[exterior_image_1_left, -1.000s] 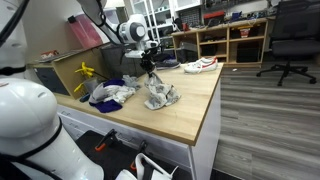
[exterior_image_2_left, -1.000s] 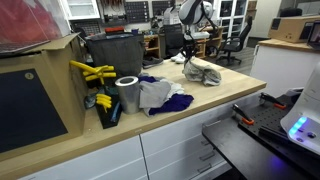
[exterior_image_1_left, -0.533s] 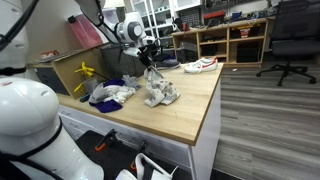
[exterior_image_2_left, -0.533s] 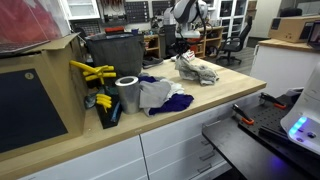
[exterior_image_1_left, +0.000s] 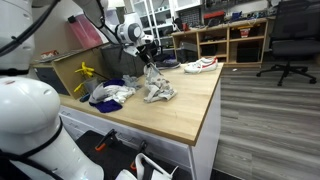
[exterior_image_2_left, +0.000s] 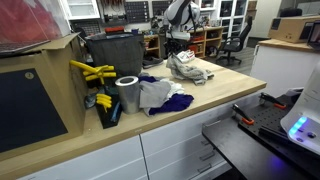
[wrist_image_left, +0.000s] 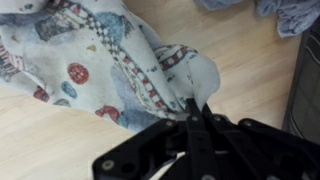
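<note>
- The black two-finger gripper (wrist_image_left: 195, 112) is clenched on a fold of the white printed cloth with red and blue motifs (wrist_image_left: 90, 60); the fingers are seen pressed together with fabric pinched between them in the wrist view.
- The cloth (exterior_image_1_left: 158, 91) is gathered upward at the pinched point, while its lower part rests crumpled on the light wooden tabletop (exterior_image_1_left: 185, 118), toward the far half of the surface.
- In an exterior view, the gripper (exterior_image_2_left: 178, 47) is positioned directly above the cloth (exterior_image_2_left: 189, 69).
- A heap of blue and white fabric (exterior_image_2_left: 160, 96) lies near the cloth, apart from it, with a strip of bare wood between.
- A grey roll (exterior_image_2_left: 127, 95) and a dark open bin (exterior_image_2_left: 115, 50) stand beyond the heap, along the table's cluttered side.
- Bare wood is found between the cloth and the tabletop's long front edge (exterior_image_1_left: 212, 105); that side is unobstructed.
- The heap (exterior_image_1_left: 110, 94) bounds the left side.
</note>
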